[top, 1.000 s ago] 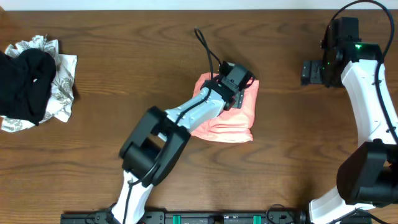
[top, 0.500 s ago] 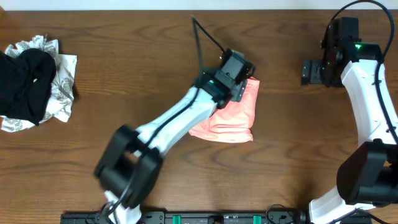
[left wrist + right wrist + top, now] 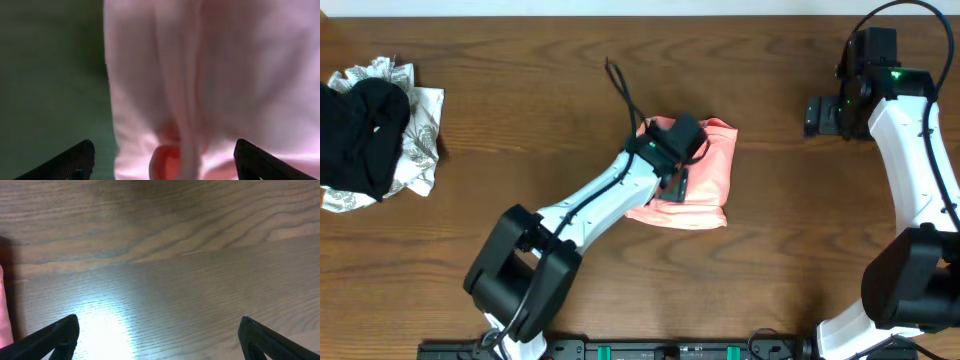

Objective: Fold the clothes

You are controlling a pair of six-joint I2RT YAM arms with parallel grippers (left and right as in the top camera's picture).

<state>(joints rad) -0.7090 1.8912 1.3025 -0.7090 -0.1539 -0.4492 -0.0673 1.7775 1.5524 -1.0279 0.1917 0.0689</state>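
dark wood-grain tabletop (image 3: 520,60) fills the overhead view. a pink t-shirt (image 3: 705,190), folded into a compact bundle, is seen at the centre of the frame. the left end effector (image 3: 165,160) is held over the shirt's upper left part, fingers spread wide, with pink fabric seen between them. the right end effector (image 3: 160,340) is kept wide open over bare wood at the upper right, well apart from the shirt. a black garment (image 3: 365,125) is heaped on a patterned cloth (image 3: 420,150) at the upper left.
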